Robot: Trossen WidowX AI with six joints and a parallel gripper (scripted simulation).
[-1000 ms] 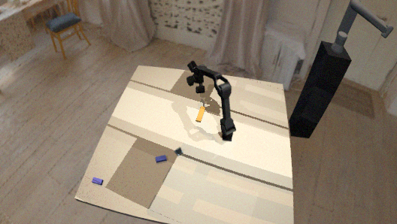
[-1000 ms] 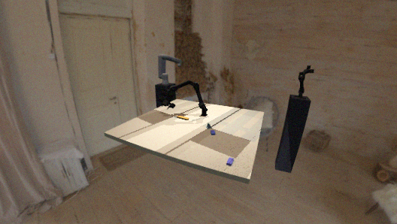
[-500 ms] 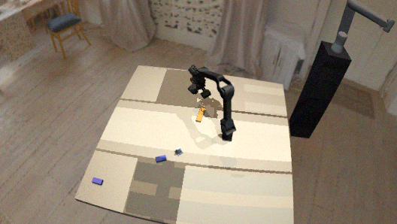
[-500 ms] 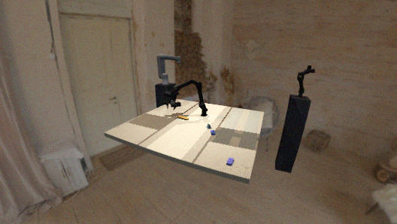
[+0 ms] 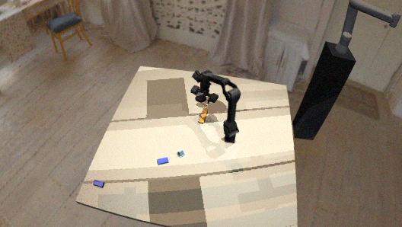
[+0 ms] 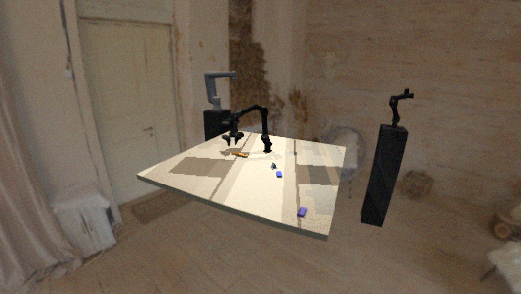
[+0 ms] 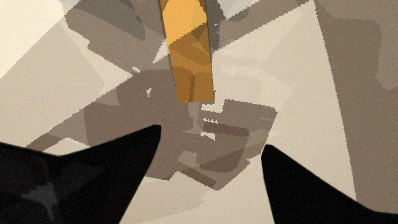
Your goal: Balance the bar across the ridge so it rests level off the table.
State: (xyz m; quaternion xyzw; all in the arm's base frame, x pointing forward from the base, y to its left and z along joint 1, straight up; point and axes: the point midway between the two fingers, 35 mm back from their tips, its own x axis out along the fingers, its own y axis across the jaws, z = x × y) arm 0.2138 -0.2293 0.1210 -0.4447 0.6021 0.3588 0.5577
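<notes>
Just beyond the open gripper (image 7: 210,150), orange bar (image 7: 189,50).

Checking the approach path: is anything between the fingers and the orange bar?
Nothing: in the wrist view only bare, shadowed table lies between the open fingers and the near end of the bar.

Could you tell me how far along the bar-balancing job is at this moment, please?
Done: the gripper is positioned open above the orange bar. In hand: nothing; the bar lies on the table, its end showing ahead of the fingers in the wrist view. Left: grasp it, carry it to the small ridge, balance it, release.
</notes>
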